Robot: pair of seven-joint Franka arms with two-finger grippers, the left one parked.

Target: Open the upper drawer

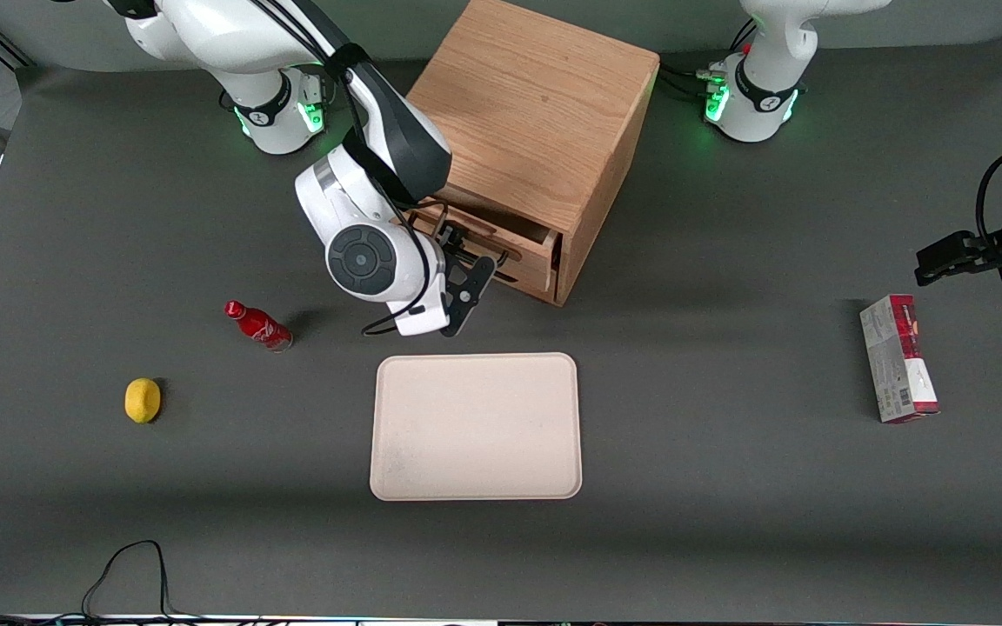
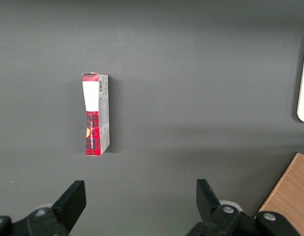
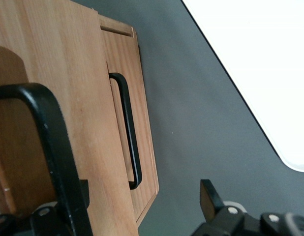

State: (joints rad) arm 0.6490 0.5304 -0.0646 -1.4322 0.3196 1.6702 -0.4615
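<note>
Two alike drawers front the oak cabinet [image 1: 544,113]; the upper drawer [image 1: 501,239] stands partly pulled out. The gripper [image 1: 466,261] sits spread around its black handle [image 3: 48,147], clamping nothing, hooked for pulling.

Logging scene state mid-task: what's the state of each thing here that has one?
upper drawer: partly pulled out
lower drawer: looks shut
gripper: at the upper drawer's handle, fingers open
bottle: standing upright, capped
tray: empty
box: lying flat, closed
</note>
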